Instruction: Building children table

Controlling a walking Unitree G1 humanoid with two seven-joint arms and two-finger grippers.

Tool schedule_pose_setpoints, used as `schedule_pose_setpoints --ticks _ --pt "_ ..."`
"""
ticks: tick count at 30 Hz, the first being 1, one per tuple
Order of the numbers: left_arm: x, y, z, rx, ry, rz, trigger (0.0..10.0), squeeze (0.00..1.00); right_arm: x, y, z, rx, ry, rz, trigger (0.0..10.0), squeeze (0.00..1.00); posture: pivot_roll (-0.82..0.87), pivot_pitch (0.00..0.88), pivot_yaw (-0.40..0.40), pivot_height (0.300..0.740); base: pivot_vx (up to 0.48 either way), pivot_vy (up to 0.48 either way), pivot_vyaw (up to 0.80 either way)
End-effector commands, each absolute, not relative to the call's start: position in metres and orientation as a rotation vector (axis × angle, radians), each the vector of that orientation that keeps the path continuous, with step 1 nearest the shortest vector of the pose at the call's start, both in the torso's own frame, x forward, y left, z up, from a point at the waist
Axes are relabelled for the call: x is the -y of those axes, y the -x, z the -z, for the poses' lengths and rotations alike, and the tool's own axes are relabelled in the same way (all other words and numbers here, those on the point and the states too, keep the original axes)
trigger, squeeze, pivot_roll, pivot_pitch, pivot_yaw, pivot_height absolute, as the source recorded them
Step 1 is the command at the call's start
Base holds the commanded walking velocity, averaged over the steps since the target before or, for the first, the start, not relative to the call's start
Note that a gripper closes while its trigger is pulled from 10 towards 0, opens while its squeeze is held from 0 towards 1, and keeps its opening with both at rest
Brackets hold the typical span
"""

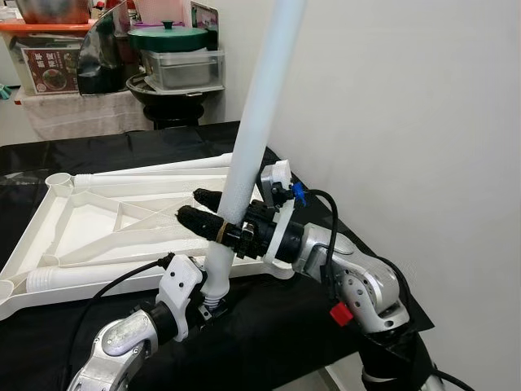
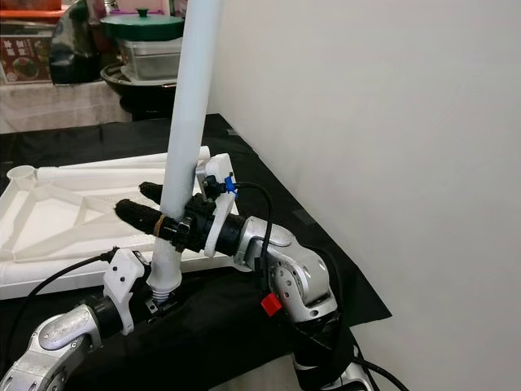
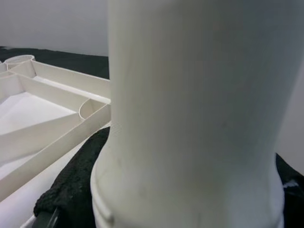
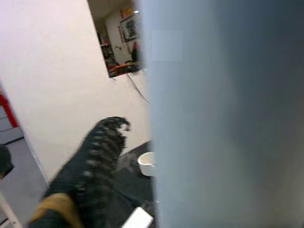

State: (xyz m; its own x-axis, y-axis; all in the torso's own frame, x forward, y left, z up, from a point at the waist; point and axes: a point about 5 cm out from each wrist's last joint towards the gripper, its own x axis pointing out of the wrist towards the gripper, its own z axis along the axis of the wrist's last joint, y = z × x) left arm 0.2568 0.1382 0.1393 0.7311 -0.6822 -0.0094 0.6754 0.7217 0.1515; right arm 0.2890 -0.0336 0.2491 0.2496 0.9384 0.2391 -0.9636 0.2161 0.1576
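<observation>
The right gripper's (image 1: pixel 213 213) black fingers (image 1: pixel 195 220) are open around the white table leg (image 1: pixel 252 122), held nearly upright. The left gripper (image 1: pixel 213 303) sits at its threaded foot, finger state indiscernible. The leg should be kept plumb and lowered squarely into a corner socket (image 1: pixel 59 179) of the upturned tabletop (image 1: pixel 114 213).

The top of the white table leg (image 1: pixel 252 138) is cut off by the upper edge of my eye views. My left gripper (image 1: pixel 213 305) is partly hidden behind its threaded end, so its fingers I cannot judge. The right wrist view is blurred.
</observation>
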Motion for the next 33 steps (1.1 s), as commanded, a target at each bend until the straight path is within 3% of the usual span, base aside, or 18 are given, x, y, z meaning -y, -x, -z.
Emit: schedule_pose_setpoints --ticks 1,8,9,14,33 --pt "-0.137 -0.255 -0.148 0.061 -0.162 0.796 10.0 0.00 0.039 -0.289 -0.251 0.112 -0.346 -1.366 10.0 1.00 0.08 0.000 -0.067 0.740 0.000 0.000 0.00" --pt "-0.131 -0.242 -0.163 0.072 -0.114 0.922 10.0 0.00 0.051 -0.285 -0.257 0.164 -0.440 -1.515 10.0 1.00 0.09 0.000 -0.069 0.740 0.000 0.000 0.00" --pt "-0.128 -0.237 -0.166 0.070 -0.110 0.970 10.0 0.00 0.052 -0.283 -0.257 0.167 -0.424 -1.542 10.0 0.00 0.09 0.000 -0.070 0.740 0.000 0.000 0.00" --pt "-0.127 -0.227 -0.174 0.055 -0.086 1.062 10.0 0.00 0.054 -0.269 -0.254 0.139 -0.410 -1.680 10.0 0.00 0.09 0.000 -0.069 0.740 0.000 0.000 0.00" --pt "-0.136 -0.197 -0.152 -0.179 0.018 1.218 10.0 0.00 0.059 -0.259 -0.254 0.165 -0.374 -1.830 10.0 0.00 0.09 0.000 -0.068 0.740 0.000 0.000 0.00"
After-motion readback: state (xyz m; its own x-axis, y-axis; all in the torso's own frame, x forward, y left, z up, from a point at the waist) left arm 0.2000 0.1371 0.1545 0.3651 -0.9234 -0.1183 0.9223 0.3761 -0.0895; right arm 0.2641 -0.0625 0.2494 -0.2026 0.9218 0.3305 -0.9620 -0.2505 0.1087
